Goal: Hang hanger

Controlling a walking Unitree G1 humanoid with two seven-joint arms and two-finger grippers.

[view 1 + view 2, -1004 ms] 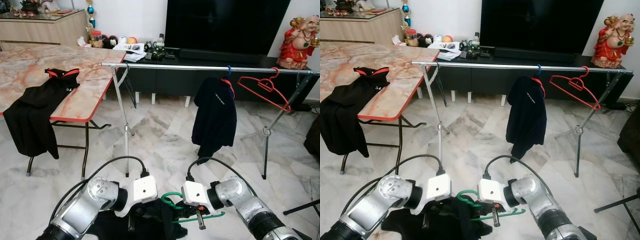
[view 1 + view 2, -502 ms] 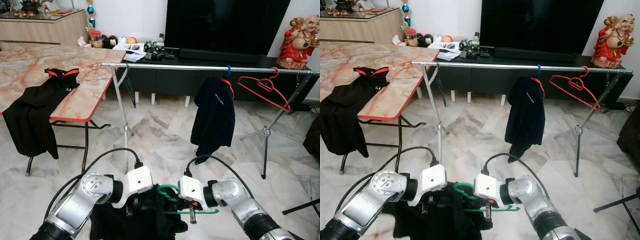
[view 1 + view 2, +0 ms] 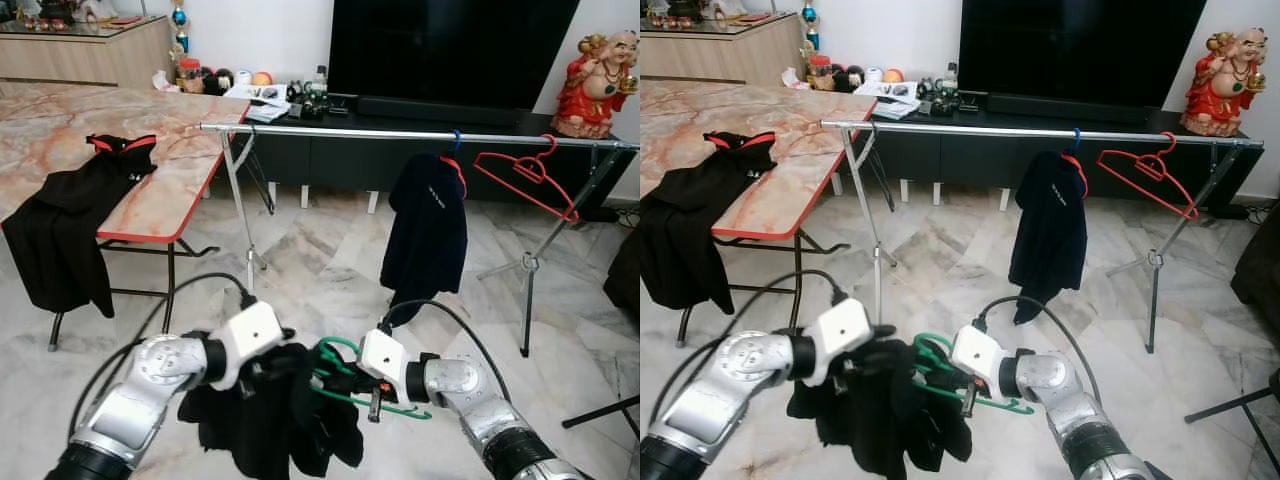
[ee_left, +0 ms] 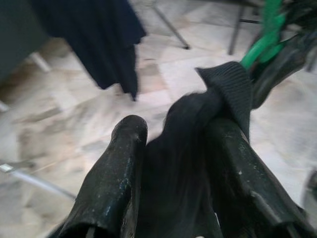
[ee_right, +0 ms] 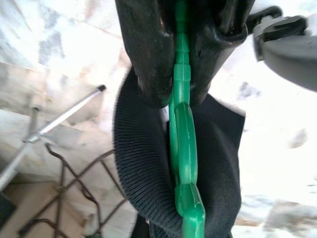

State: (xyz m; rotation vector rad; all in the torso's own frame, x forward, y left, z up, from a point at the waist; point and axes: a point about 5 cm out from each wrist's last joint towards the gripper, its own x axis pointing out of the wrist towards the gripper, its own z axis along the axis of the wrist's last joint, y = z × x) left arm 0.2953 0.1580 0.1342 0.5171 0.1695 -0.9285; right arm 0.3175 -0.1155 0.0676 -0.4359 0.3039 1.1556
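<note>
Green hanger (image 3: 352, 385): carried low, well short of the rail (image 3: 400, 133), pinched in right gripper (image 3: 372, 392) fingers. Black garment (image 3: 270, 415): draped on it, between open left gripper (image 3: 262, 372) fingers. Judged status: lift and hooking onto rail outstanding.

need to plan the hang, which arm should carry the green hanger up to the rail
Right, probably. The right gripper is shut on the green hanger, near its hook. The left gripper is open at the black garment, and the rail has free space ahead between its left stand and the hung navy jacket.
</note>
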